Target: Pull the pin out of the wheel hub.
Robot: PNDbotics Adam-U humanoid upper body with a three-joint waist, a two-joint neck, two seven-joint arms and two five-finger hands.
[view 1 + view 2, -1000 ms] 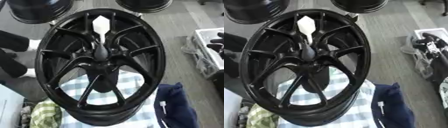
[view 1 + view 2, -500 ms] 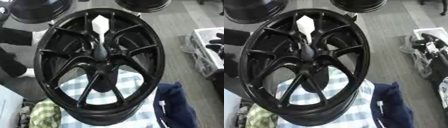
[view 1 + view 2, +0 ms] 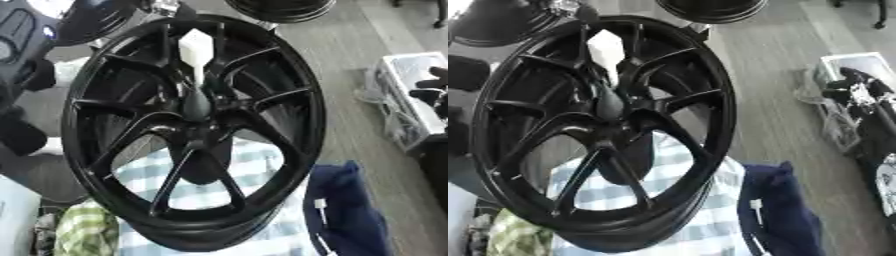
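White plastic, by the look of it, makes up the pin (image 3: 196, 52), which stands out of the centre of the black wheel hub (image 3: 194, 131) in the left eye view: a blocky head on top, narrowing to a thin stem that runs down into the dark boss where the spokes meet. It looks light and stiff, and the head is the obvious place to take hold, since the stem is slim and partly sunk in the hub; a pull along the stem's own line seems least likely to bind or snap it. The wheel itself looks like heavy, rigid metal and unlikely to shift under a light tug. It rests on a blue-and-white checked cloth (image 3: 262, 165), with a dark blue fabric (image 3: 343, 210) just beside its right lower rim and a green checked cloth (image 3: 86, 232) at lower left. Beyond lies grey plank flooring (image 3: 350, 45). In the right eye view the same pin sits toward the upper left of the hub, and more black wheels (image 3: 710, 9) stand at the far edge, with a white crate (image 3: 859, 100) on the floor to the right. Both robot hands show, one at the top left by the wheel's far rim and the other at the right edge over the white crate, and the pin is untouched.
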